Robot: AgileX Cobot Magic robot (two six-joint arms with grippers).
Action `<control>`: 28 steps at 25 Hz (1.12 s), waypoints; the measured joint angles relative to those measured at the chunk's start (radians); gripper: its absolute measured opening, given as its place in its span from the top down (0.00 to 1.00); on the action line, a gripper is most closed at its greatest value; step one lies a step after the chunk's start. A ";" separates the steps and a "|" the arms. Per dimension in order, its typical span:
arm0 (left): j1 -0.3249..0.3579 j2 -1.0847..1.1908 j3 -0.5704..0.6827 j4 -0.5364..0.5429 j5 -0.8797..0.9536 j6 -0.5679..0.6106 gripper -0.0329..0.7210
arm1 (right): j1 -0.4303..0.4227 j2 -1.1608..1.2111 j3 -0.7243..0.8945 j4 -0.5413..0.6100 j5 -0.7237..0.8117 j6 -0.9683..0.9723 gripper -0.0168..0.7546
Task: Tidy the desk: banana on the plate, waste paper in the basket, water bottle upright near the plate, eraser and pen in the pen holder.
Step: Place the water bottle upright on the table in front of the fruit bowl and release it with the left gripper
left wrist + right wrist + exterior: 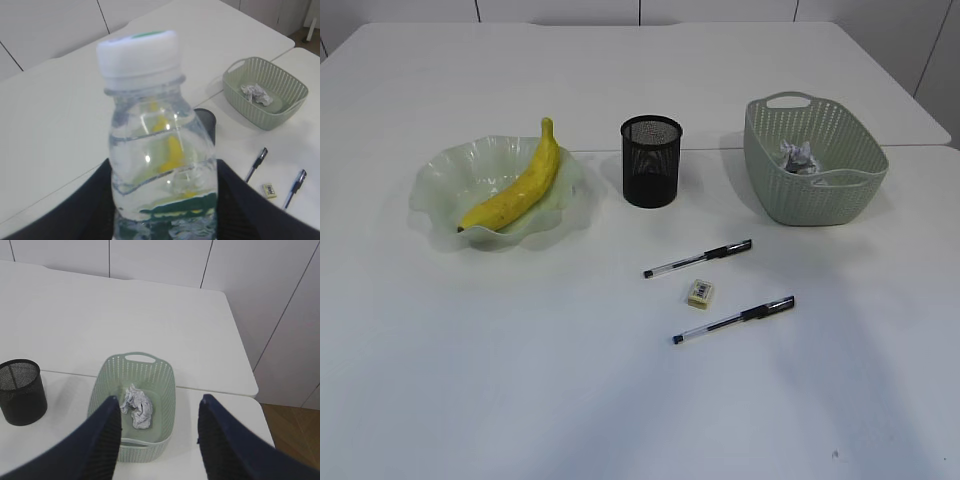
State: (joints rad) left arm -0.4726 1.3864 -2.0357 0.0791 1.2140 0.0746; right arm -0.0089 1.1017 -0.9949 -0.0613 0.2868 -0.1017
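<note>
Left gripper point(165, 200) is clamping the bottle point(157, 150); right gripper point(157, 415) is held with fingers apart short of the basket point(165, 385) holding paper point(137, 406).

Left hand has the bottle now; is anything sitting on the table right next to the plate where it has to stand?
Nothing visible: the table around the plate is bare; the pen holder stands apart to its right.
</note>
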 joint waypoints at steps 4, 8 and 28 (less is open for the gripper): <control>0.000 -0.062 0.000 0.038 -0.006 -0.006 0.47 | 0.000 0.000 0.000 0.000 0.000 0.000 0.49; 0.000 -0.115 0.000 0.060 -0.007 -0.017 0.47 | 0.000 0.000 0.000 0.000 0.000 0.000 0.49; 0.000 -0.428 0.174 0.113 -0.132 -0.054 0.47 | 0.000 0.000 0.000 0.000 -0.010 0.000 0.49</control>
State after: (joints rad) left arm -0.4726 0.9581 -1.8615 0.1924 1.0819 0.0207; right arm -0.0089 1.1017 -0.9949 -0.0613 0.2772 -0.1017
